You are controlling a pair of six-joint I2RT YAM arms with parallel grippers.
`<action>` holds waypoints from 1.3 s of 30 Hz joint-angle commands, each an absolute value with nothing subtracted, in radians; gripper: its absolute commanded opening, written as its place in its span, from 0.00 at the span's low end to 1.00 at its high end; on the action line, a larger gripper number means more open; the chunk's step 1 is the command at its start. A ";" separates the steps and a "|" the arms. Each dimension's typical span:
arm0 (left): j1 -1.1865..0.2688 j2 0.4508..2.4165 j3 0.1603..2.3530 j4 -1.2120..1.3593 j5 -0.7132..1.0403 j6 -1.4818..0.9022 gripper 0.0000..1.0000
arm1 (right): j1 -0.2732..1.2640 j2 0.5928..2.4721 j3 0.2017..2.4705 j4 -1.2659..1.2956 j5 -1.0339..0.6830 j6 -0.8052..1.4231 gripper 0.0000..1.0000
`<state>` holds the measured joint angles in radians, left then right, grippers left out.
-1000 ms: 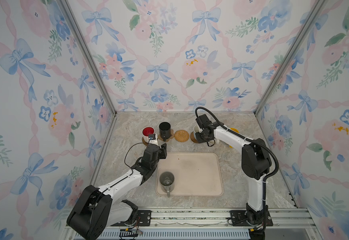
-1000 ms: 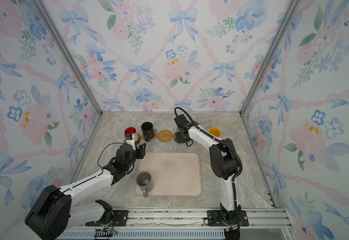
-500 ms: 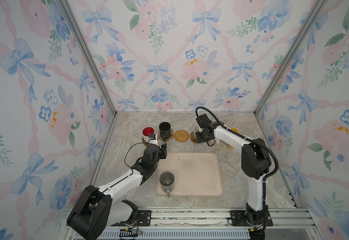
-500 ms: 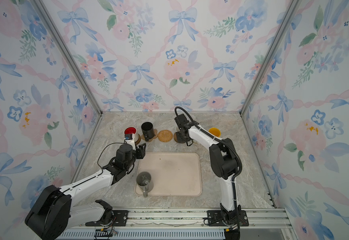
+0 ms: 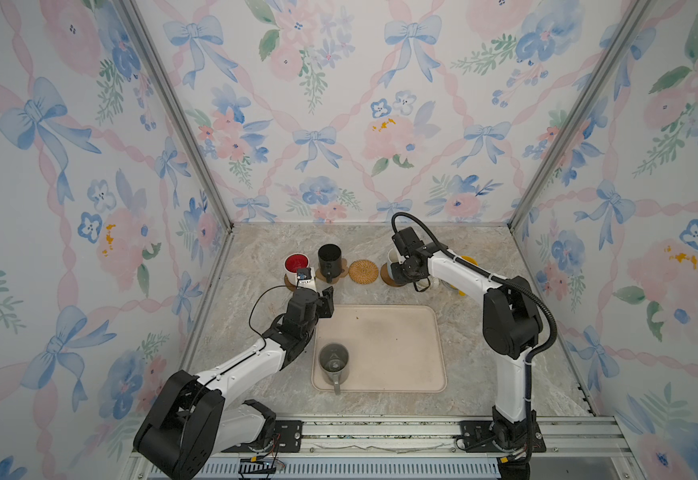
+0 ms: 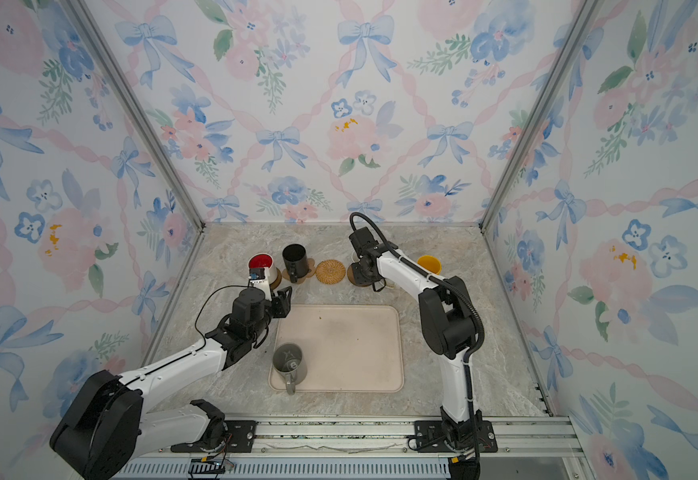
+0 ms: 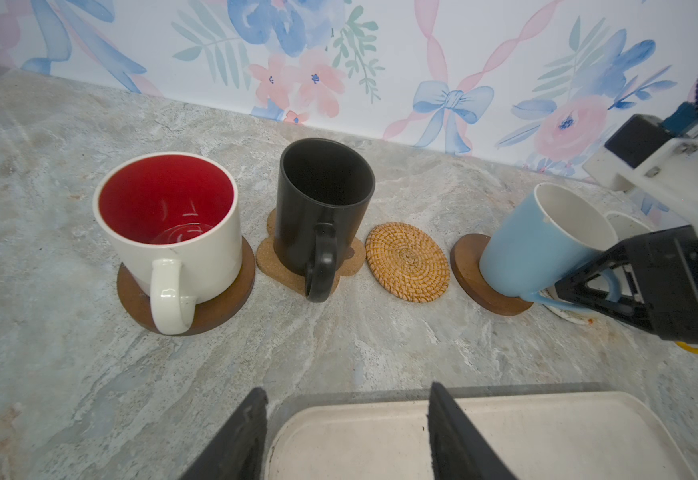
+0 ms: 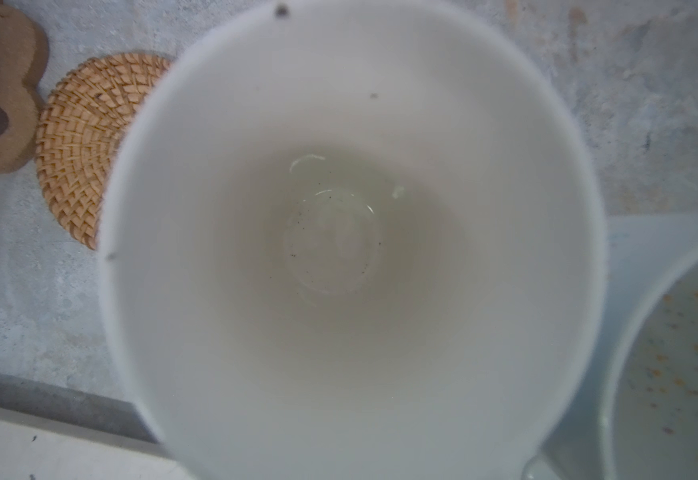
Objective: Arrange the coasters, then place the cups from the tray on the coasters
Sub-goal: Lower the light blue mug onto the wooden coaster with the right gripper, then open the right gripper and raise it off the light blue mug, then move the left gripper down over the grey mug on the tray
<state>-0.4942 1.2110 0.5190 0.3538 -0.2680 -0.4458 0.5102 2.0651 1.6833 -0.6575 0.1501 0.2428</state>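
Marble-look table (image 5: 380, 245) fills the lower middle of both top views. The beige tray (image 5: 397, 345) lies at its centre, bare but for the grey mug (image 5: 333, 360), upright in the tray's lower-left corner. Left gripper (image 5: 325, 300) hangs over the tray's upper-left corner, jaws apart, nothing between them. Right gripper (image 7: 584, 289) is at the row of mugs above the tray, jaws set close about the handle of the light blue mug (image 7: 534, 245); cannot tell whether they pinch it. Against the pictures a second back, no arm or mug has visibly shifted in the top views. The blue mug's base is down on a dark wooden disc (image 7: 470, 270), toward its right edge. Judgement: set-down done, release due. White mug with red inside (image 7: 168, 224) and black mug (image 7: 322, 208) stand on a second wooden disc (image 7: 131, 291) and the paw-shaped coaster (image 7: 266, 262). Yellow mug (image 5: 467, 261) is partly hidden by the right forearm. Rattan coaster (image 7: 407, 262), between the black and blue mugs, is bare, so likely the grey mug's place.
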 commanded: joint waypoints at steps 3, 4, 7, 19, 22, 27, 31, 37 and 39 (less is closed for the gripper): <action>-0.487 1.200 0.510 0.365 -0.258 -0.428 0.58 | 0.502 2.057 1.698 -0.640 0.161 0.250 0.23; -0.486 1.201 0.509 0.364 -0.258 -0.428 0.58 | 0.502 2.056 1.697 -0.641 0.161 0.250 0.25; -0.486 1.197 0.509 0.364 -0.255 -0.430 0.58 | 0.502 2.050 1.691 -0.640 0.162 0.250 0.31; -0.487 1.189 0.507 0.364 -0.247 -0.432 0.58 | 0.502 1.980 1.638 -0.625 0.164 0.255 0.48; -0.488 1.184 0.505 0.364 -0.245 -0.432 0.58 | 0.502 1.957 1.628 -0.634 0.169 0.262 0.52; -0.486 1.180 0.503 0.364 -0.241 -0.434 0.58 | 0.502 1.894 1.608 -0.645 0.178 0.264 0.56; -0.487 1.176 0.505 0.364 -0.232 -0.436 0.57 | 0.503 1.824 1.583 -0.640 0.191 0.265 0.58; -0.488 1.170 0.516 0.341 -0.205 -0.445 0.57 | 0.511 1.698 1.534 -0.608 0.206 0.275 0.63; -0.493 1.170 0.547 0.285 -0.188 -0.445 0.57 | 0.516 1.661 1.509 -0.580 0.204 0.286 0.65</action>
